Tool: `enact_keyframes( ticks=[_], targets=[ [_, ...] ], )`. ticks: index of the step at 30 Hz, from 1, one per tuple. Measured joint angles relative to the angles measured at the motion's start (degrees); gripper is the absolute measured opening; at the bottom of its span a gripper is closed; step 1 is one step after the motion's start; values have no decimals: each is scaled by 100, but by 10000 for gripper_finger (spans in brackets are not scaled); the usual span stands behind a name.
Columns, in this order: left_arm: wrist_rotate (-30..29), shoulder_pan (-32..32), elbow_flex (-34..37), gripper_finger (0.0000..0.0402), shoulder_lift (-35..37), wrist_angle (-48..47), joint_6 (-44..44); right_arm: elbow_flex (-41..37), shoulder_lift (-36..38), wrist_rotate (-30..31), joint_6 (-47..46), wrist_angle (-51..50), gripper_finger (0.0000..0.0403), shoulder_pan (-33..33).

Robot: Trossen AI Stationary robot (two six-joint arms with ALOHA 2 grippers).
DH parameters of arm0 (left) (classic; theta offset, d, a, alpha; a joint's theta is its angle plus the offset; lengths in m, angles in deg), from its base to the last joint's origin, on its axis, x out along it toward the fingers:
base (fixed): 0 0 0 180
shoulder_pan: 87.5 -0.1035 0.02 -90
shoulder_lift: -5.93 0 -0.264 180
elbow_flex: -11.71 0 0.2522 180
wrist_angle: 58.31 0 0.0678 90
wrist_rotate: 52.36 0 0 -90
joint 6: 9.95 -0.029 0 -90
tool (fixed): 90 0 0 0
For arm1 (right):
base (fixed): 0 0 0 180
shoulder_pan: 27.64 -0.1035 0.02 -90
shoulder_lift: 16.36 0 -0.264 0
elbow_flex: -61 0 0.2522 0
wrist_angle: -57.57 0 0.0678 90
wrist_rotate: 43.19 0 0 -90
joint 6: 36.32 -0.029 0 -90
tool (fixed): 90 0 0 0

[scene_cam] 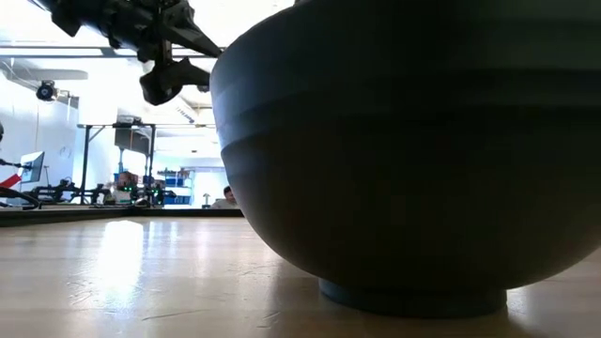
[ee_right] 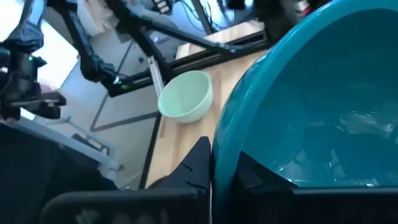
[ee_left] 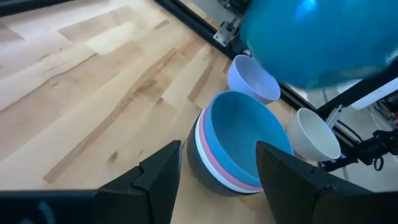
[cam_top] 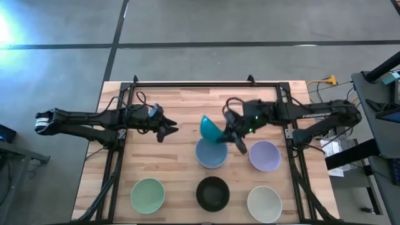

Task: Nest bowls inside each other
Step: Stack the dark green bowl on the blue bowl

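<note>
1. High view: the right gripper [cam_top: 232, 132] pinches the rim of the teal bowl [cam_top: 209, 129], holding it tilted in the air just above and beside the stack [cam_top: 211, 154] at mid-table.
2. The stack's top bowl is blue [ee_left: 239, 134]; the left wrist view shows a pink rim, a white one, and a dark bowl beneath it.
3. Other bowls sit loose on the table [cam_top: 181, 106]: lavender [cam_top: 265, 156] just right of the stack, and along the near edge pale green [cam_top: 147, 194], black [cam_top: 212, 193] and white [cam_top: 264, 203].
4. The left gripper [cam_top: 167, 130] hovers left of the stack, fingers spread and empty, apparently waiting.
5. Right wrist view: the teal bowl's rim sits between the dark fingers [ee_right: 196, 165], its inside facing the camera.
6. Step in hand, as I judge it: carrying the teal bowl to the stack, about midway through the task, with four bowls left afterward.
7. The next move calls for levelling the teal bowl, centring it over the blue one, lowering it, then letting go.
8. Risk: a tilted release could leave it cocked on the rim or nudge the stack.
</note>
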Motion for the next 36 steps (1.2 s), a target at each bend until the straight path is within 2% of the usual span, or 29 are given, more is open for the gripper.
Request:
enact_keyframes(
  ticks=[5,11,16,21,24,31,36],
  targets=[
    [191,2,0,191,252,-16,-189,625,-453,605,30,-616,12,-337],
    [413,103,-8,191,882,-71,-356,1903,-1309,951,463,-2552,12,-591],
    [257,196,-20,191,1452,-965,-494,2945,-2073,984,762,-3610,12,-813],
    [148,195,-15,191,1844,-2015,-584,3779,-2766,967,984,-4043,12,-948],
    [112,195,-9,191,1947,-2254,-599,4322,-3115,1013,1104,-4370,12,-979],
    [23,195,-28,191,2165,-2144,-367,5182,-3573,1878,1212,-5099,12,-1126],
    [-72,278,-20,191,2208,-1972,-23,5307,-3645,2612,1045,-5436,12,-1300]
  ],
)
